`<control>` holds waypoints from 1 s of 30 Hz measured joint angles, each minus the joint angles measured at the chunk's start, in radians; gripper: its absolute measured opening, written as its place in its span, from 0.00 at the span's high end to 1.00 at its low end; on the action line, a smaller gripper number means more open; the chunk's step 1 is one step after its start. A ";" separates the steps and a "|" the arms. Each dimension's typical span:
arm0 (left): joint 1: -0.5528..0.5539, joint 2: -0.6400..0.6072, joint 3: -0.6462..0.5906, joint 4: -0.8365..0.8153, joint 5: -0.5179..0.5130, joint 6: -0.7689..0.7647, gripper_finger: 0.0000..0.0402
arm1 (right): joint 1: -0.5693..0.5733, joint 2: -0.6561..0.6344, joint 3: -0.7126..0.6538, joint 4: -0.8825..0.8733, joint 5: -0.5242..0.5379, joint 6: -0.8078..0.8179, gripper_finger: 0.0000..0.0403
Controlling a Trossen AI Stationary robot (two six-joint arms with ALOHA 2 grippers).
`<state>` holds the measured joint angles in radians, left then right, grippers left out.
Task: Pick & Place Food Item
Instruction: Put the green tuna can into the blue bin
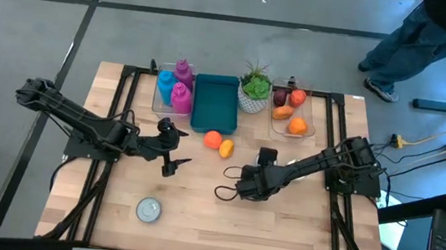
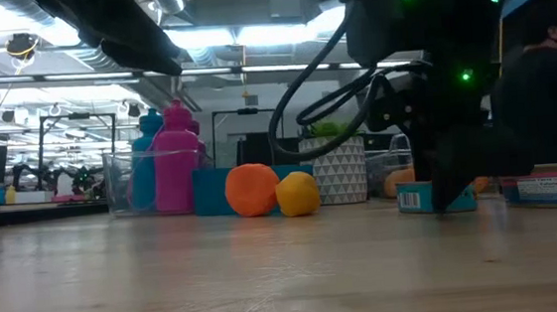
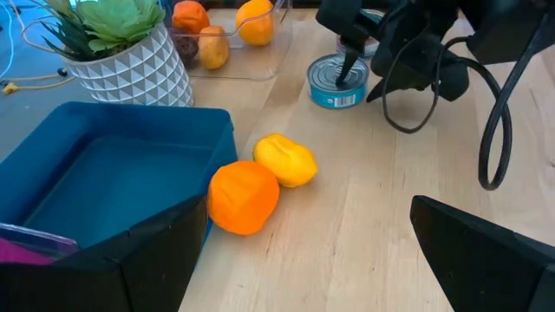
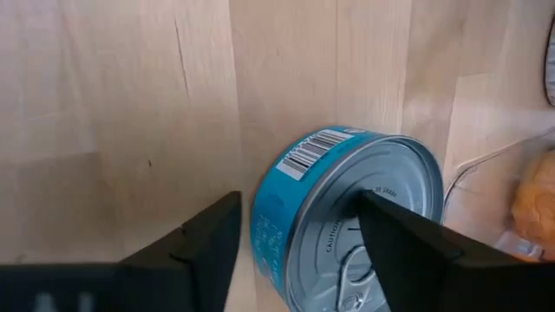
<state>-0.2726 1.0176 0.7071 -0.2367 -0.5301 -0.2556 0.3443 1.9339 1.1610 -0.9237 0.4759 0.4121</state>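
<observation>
The right gripper [image 4: 295, 251] is reaching down over a blue tin can [image 4: 347, 217] that is lying on the wooden table [image 1: 296, 226], and its two dark fingers [image 4: 195, 247] are sitting on either side of the can's rim, one against the blue labelled wall with the barcode and one over the silver pull-tab lid; they are closing in on the can, though a firm grip is not something I can tell. In the left wrist view the same can [image 3: 338, 82] is standing flat under the right gripper [image 3: 351, 56]. The left gripper [image 1: 171, 149] is hovering above the table with its fingers spread wide and nothing between them. Just ahead of that open gripper an orange fruit [image 3: 244, 198] and a yellow fruit [image 3: 286, 160] are touching each other, right beside the corner of a blue bin [image 3: 104, 182]. Farther past them a potted succulent [image 3: 121, 43] is standing in a white patterned pot, next to a clear tray holding more fruit [image 1: 292, 108]. Pink and blue bottles [image 1: 175, 86] are sitting beside the bin, and a second, silver can [image 1: 148, 210] is lying on the near side of the left gripper. A person [image 1: 426, 39] is standing beyond the table.
</observation>
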 joint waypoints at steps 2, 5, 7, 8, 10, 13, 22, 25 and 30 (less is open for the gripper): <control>0.000 0.000 0.000 0.000 0.000 -0.003 0.02 | -0.003 0.000 0.000 -0.001 0.004 0.010 0.51; 0.000 0.000 0.000 0.000 0.000 -0.005 0.02 | -0.006 -0.002 0.000 0.000 0.001 0.025 0.60; 0.000 0.000 0.000 0.000 0.000 -0.010 0.02 | -0.005 -0.002 0.001 0.000 0.003 0.025 0.66; 0.000 0.000 0.000 0.000 0.000 -0.010 0.02 | -0.005 -0.003 0.001 0.000 0.001 0.025 0.69; 0.000 0.000 0.000 0.000 0.000 -0.011 0.02 | -0.005 -0.003 0.002 0.001 -0.001 0.025 0.75; 0.000 0.000 0.000 0.000 0.000 -0.011 0.02 | -0.005 -0.004 0.003 0.004 -0.001 0.024 0.84; 0.000 0.000 0.000 0.000 -0.001 -0.014 0.02 | -0.005 -0.006 0.003 0.006 0.016 0.018 0.99; 0.000 0.000 0.000 0.000 -0.001 -0.026 0.02 | -0.004 -0.006 0.002 0.010 0.019 -0.003 0.99; 0.000 0.000 0.000 0.000 -0.001 -0.039 0.02 | -0.002 -0.007 0.000 0.017 0.041 -0.030 1.00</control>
<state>-0.2729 1.0176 0.7071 -0.2363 -0.5312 -0.2947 0.3420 1.9268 1.1615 -0.9065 0.5170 0.3818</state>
